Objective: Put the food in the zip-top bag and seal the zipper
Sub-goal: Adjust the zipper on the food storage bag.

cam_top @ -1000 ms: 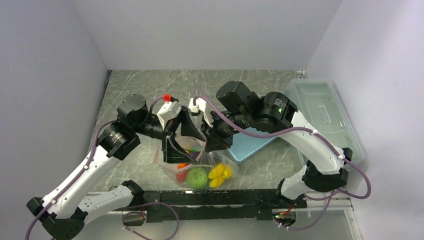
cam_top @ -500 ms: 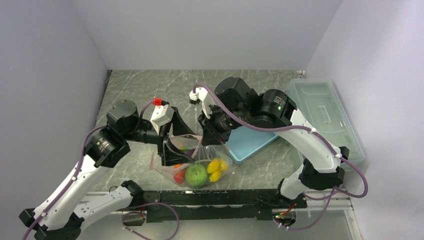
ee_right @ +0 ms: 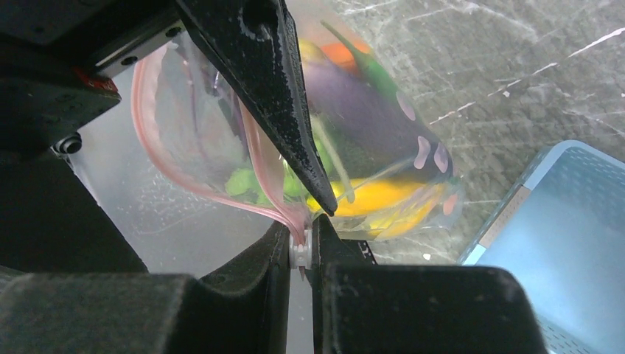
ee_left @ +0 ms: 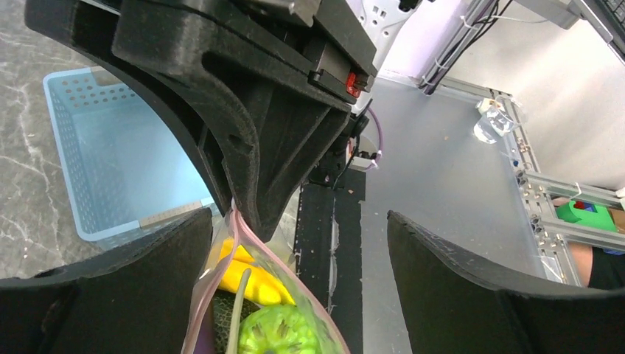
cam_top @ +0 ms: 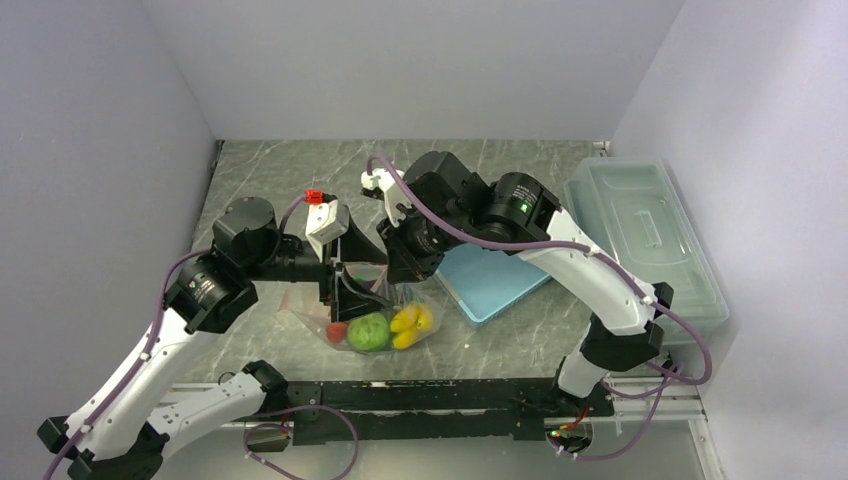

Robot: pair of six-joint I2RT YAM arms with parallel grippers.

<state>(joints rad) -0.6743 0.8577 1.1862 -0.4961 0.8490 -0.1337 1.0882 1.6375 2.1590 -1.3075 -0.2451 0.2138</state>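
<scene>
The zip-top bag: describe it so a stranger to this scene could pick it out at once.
On the grey marbled table, look near its near edge, just left of the light-blue basket. The zip-top bag is pinched there by the right gripper. Unlike the rigid basket and lidded box, it is soft, clear, pink-edged and full of toy produce.

The clear, crinkly plastic zip-top bag (cam_top: 372,318) hangs mouth up at the near side of the grey marbled bench (cam_top: 250,180). Inside are a yellow toy banana bunch (cam_top: 408,322), a round green fruit (cam_top: 368,331), a dark purple eggplant (ee_right: 354,96) and an orange carrot (ee_right: 340,53). The pale-pink zipper strip (ee_right: 284,214) gapes in a loop, one end pinched in the right gripper (ee_right: 301,247).
</scene>
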